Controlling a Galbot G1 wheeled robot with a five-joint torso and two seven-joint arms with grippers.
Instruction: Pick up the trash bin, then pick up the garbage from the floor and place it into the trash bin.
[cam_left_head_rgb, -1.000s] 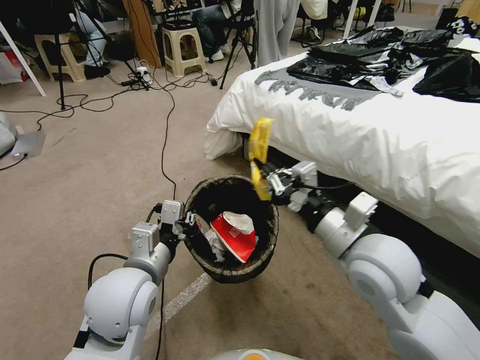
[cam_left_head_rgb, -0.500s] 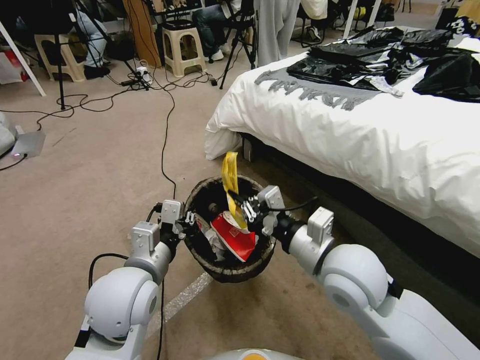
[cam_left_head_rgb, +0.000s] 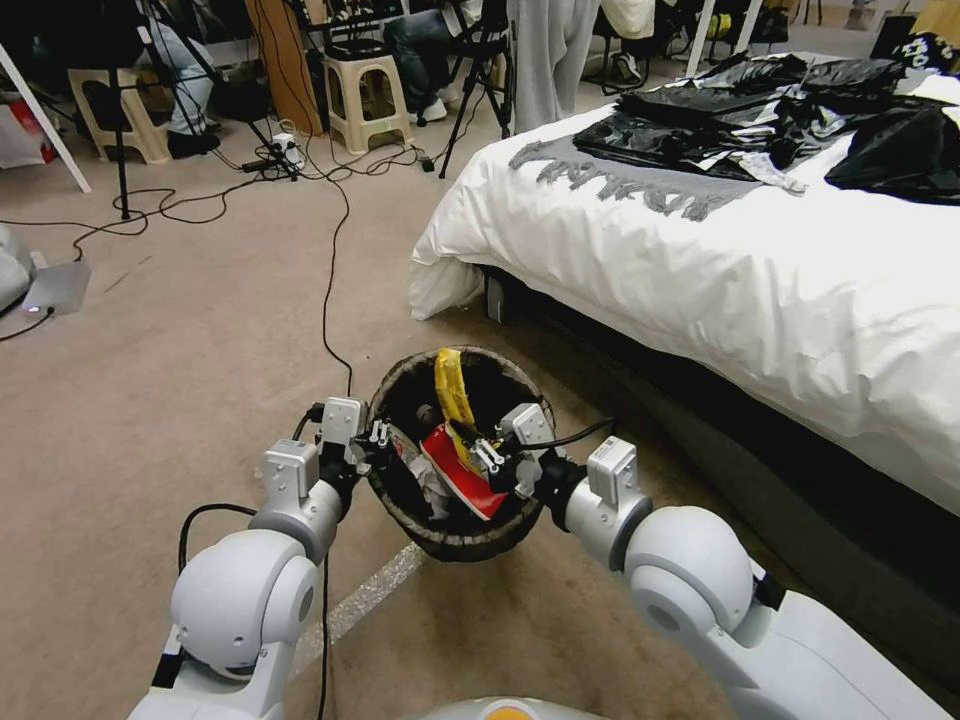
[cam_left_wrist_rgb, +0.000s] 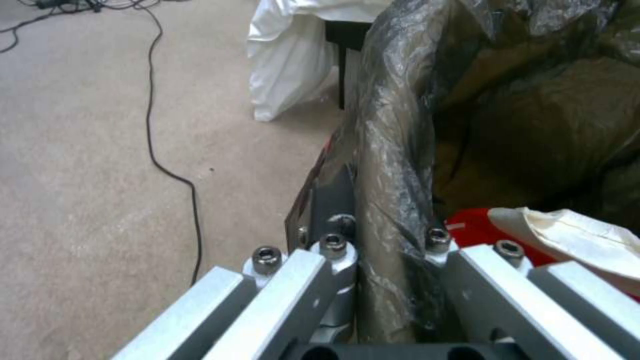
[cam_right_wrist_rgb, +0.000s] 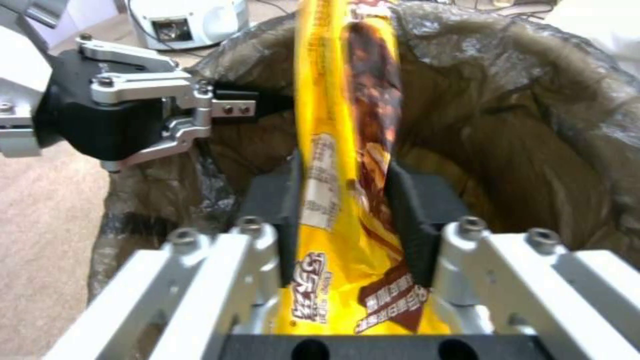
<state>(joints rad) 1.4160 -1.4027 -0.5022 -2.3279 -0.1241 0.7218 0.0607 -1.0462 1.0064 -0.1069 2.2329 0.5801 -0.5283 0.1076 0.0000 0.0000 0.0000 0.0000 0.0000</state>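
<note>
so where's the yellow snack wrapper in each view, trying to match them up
Head view: the yellow snack wrapper stands up inside the trash bin, being released by the right gripper.
Left wrist view: I can't find the wrapper; the left gripper clamps the bin's rim.
Right wrist view: it runs up the middle of the picture, between the right gripper's pads.
Shared landmark: the bin's dark bag liner.
</note>
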